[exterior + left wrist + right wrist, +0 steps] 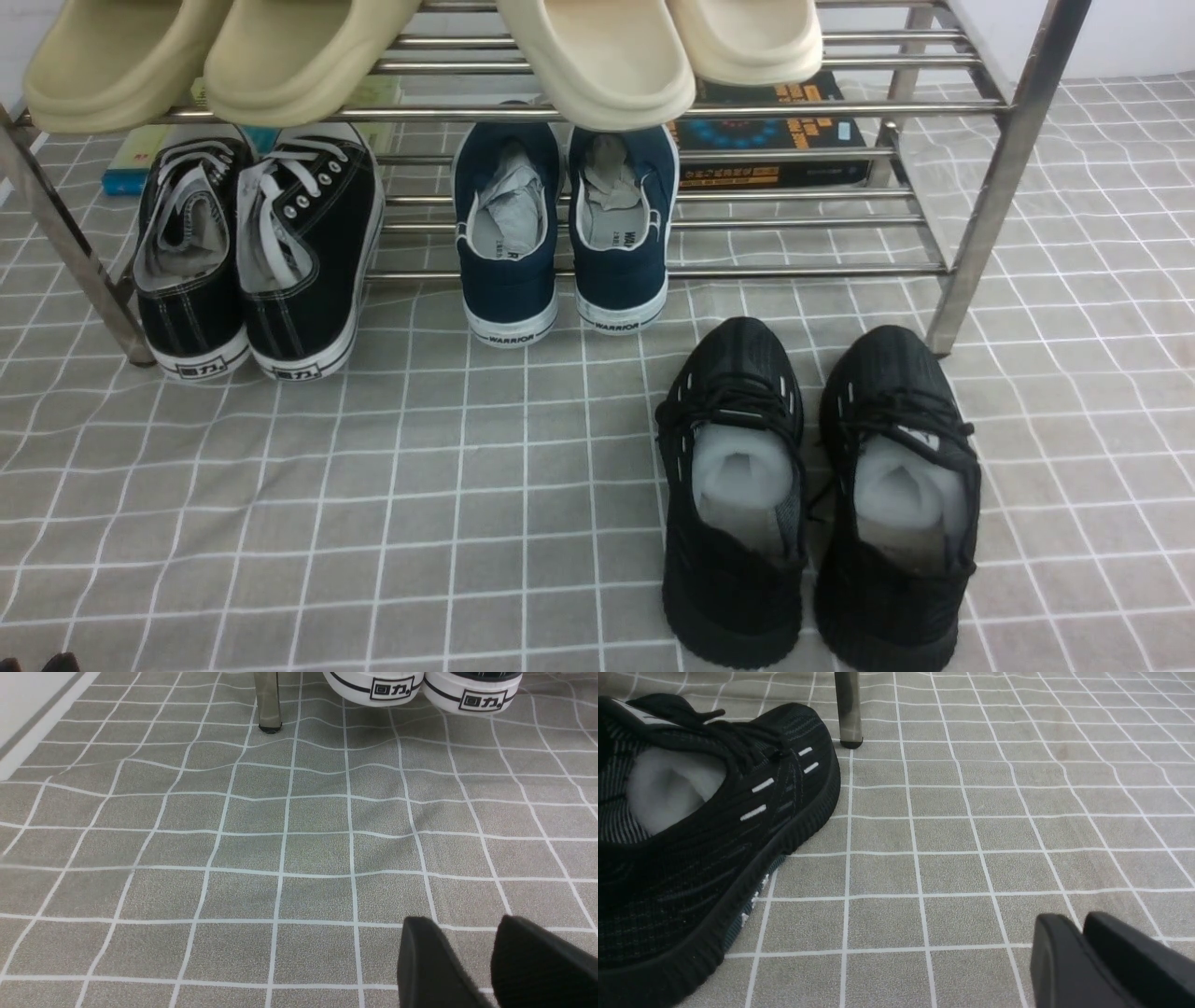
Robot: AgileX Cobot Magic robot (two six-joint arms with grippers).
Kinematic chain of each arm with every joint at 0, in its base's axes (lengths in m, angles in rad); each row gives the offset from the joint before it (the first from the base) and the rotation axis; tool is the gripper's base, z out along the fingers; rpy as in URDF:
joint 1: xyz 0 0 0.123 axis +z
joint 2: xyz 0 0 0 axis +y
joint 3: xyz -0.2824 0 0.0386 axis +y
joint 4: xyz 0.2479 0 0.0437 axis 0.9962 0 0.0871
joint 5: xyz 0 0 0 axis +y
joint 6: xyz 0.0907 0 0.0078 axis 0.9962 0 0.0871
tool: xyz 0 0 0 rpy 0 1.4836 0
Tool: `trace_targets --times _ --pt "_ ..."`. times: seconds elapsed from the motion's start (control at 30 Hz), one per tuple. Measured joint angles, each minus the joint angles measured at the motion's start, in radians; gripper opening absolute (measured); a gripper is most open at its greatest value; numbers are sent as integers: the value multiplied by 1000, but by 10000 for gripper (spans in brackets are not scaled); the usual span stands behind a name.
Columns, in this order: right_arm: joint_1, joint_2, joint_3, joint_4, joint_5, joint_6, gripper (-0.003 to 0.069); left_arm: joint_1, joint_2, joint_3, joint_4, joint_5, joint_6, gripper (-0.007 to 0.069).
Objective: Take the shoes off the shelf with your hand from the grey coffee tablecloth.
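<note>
The pair of all-black knit shoes stands side by side on the grey coffee tablecloth [373,485], toes towards the shelf [653,112]: one shoe [733,495] on the left, the other [896,504] on the right, both with pale stuffing. The right one also shows in the right wrist view [714,835], apart from my right gripper [1073,919], whose fingers are slightly apart and hold nothing. My left gripper [462,924] hangs over bare cloth with a gap between its fingers, holding nothing. Neither gripper is clearly seen in the front view.
On the lower tier sit black canvas sneakers [252,252] with white soles and navy WARRIOR sneakers [565,233]. Beige slippers [215,56] lie on the upper tier. Books [775,131] lie behind. Steel rack legs stand near both grippers [267,704] [847,709].
</note>
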Motion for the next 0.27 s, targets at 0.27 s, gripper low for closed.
trace_targets --times 0.27 --pt "0 0 0 0 0 0 108 0 0 0 0 0 0 240"
